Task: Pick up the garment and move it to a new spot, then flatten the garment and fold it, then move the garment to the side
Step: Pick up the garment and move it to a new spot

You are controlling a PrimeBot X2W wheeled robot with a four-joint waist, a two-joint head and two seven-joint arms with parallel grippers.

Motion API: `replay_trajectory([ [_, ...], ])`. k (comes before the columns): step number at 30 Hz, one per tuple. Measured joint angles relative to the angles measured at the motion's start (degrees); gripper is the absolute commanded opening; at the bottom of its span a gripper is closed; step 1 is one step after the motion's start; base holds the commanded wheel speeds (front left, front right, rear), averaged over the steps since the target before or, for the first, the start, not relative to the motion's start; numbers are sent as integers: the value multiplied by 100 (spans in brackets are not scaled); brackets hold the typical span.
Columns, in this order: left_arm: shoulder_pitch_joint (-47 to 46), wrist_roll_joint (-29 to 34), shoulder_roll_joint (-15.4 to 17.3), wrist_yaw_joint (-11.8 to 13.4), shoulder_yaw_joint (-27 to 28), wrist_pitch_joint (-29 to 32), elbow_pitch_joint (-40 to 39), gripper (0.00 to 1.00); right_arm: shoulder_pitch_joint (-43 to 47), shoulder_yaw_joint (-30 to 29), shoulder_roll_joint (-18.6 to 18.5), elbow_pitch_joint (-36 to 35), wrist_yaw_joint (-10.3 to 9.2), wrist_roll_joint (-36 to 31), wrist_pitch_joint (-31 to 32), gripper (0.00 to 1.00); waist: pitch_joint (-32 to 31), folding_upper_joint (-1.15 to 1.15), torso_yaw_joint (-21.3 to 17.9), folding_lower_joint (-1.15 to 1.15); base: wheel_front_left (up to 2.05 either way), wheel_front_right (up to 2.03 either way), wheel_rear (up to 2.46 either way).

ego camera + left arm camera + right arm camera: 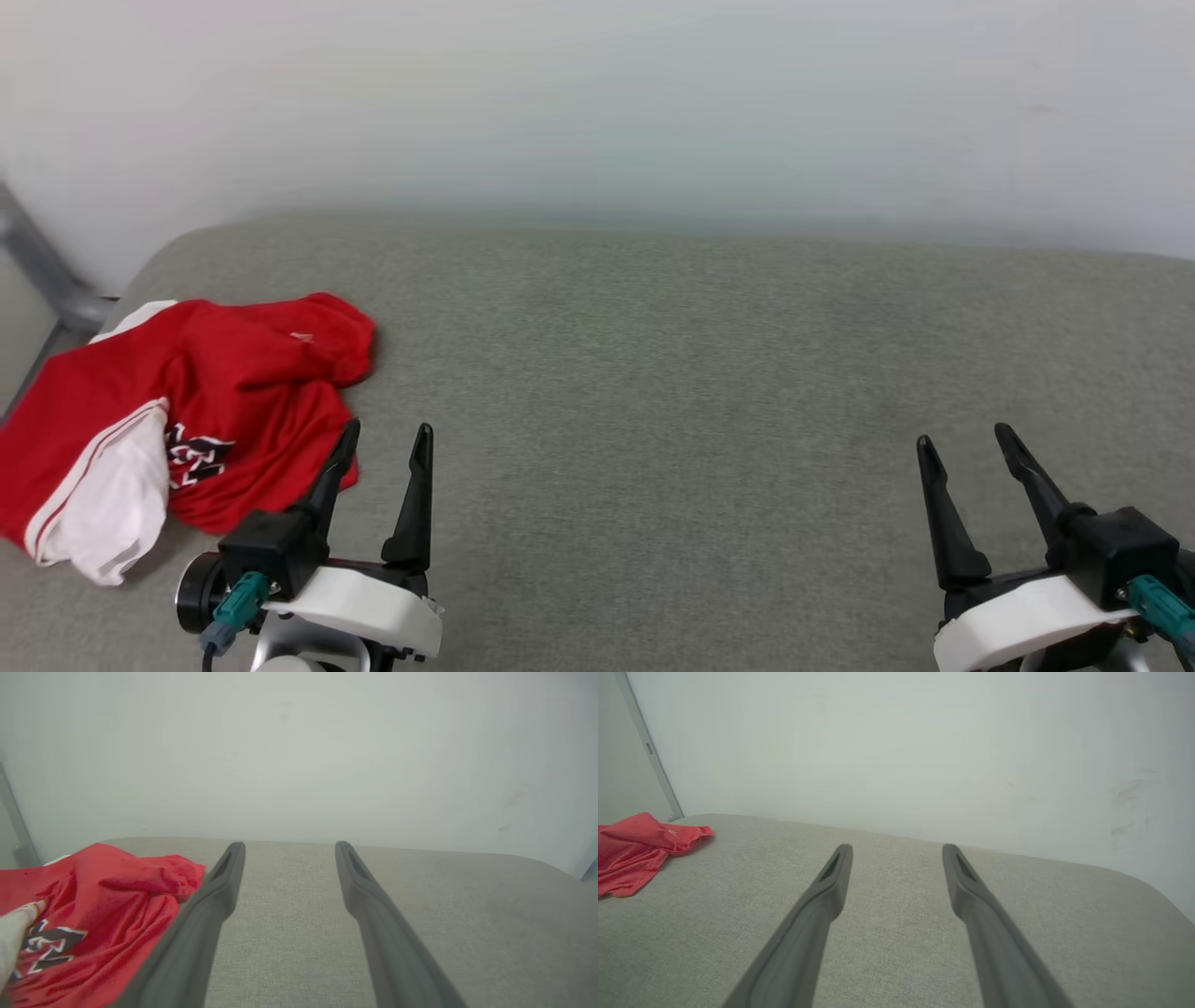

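The garment (215,392) is a red jersey with a white sleeve panel and black lettering outlined in white. It lies crumpled at the left end of the grey cushioned surface (672,373). My left gripper (387,437) stands open just right of its lower edge, fingers apart and empty. In the left wrist view the garment (103,914) sits left of the left gripper (289,849). My right gripper (966,443) is open at the lower right, far from the cloth. The right wrist view shows the garment (630,851) at the far left and the right gripper (896,851) over bare fabric.
A pale wall (597,103) rises behind the grey surface. A grey metal post (42,266) slants at the far left beside the rounded back corner. Bare grey fabric spreads across the middle and right of the surface.
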Motion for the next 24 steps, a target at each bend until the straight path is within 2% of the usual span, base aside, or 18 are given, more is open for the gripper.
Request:
replay_trajectory([
  [16, -3, 542, 16, -2, 149, -162, 149, 100, -13, 264, 1, 60, 1, -233, -238, 100, -38, 0, 1241, 0, 0, 0, 0],
  [24, 5, 428, 9, -9, 189, -168, 205, 100, -22, 313, 2, 176, 1, -158, -331, 100, -31, 0, 1829, 0, 0, 0, 0],
])
